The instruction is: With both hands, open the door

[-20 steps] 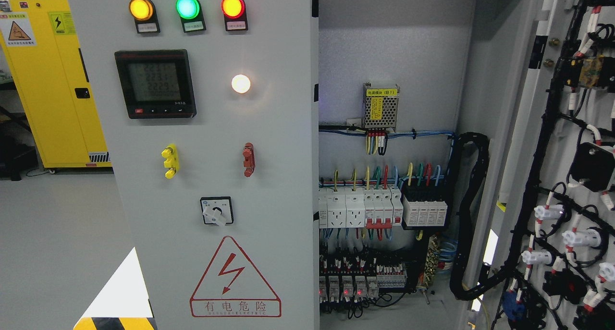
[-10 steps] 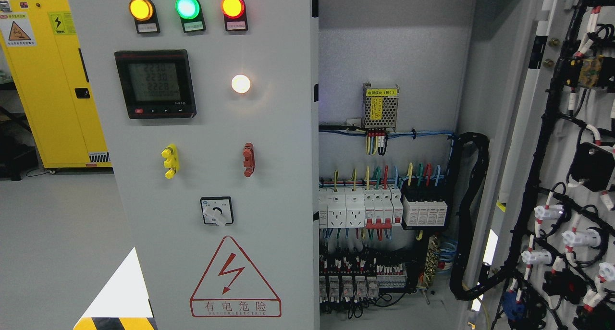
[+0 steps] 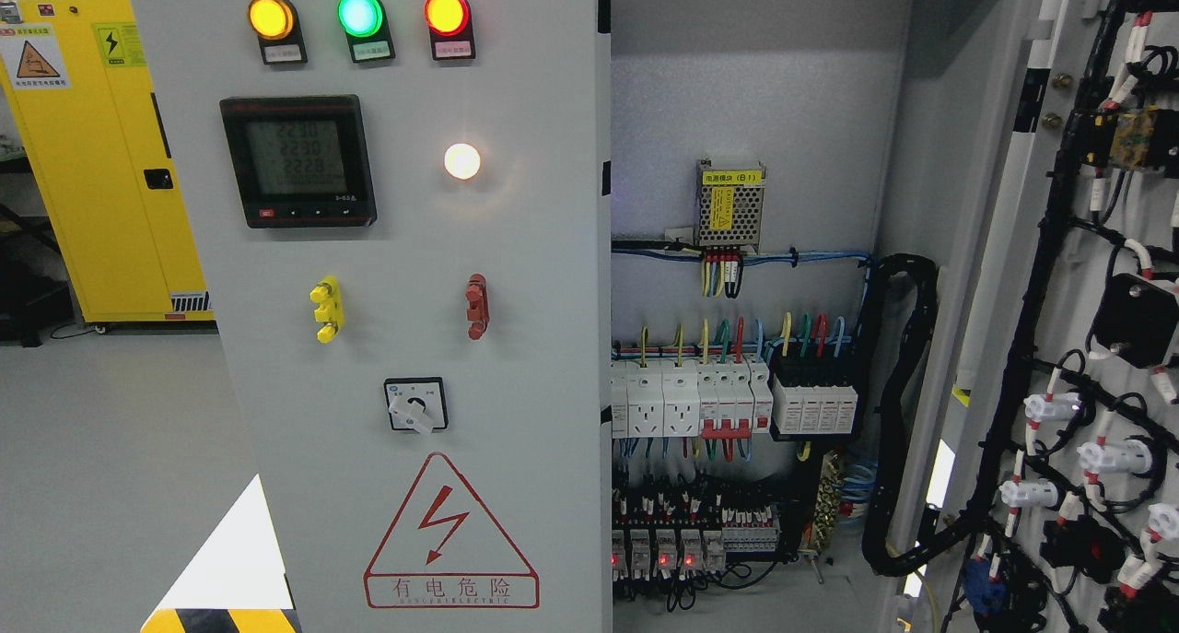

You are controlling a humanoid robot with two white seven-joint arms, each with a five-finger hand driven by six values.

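Note:
A grey electrical cabinet fills the head view. Its left door [image 3: 516, 246] is shut and carries three indicator lamps, a digital meter [image 3: 297, 160], a white lamp, a rotary switch [image 3: 415, 404] and a red shock-warning triangle. The right door [image 3: 1078, 320] stands swung wide open at the picture's right, showing black wiring and component backs on its inner face. Between them the cabinet interior [image 3: 737, 384] is exposed, with a small power supply, white breakers and relays. Neither of my hands nor arms shows in this view.
A yellow safety cabinet [image 3: 92, 154] stands at the far left on the grey floor. A black-and-yellow striped marking [image 3: 221, 619] lies at the bottom left. A thick black cable conduit [image 3: 907, 412] loops from the interior toward the open door.
The digits on the meter flicker slightly; the doors and everything else stay where they were.

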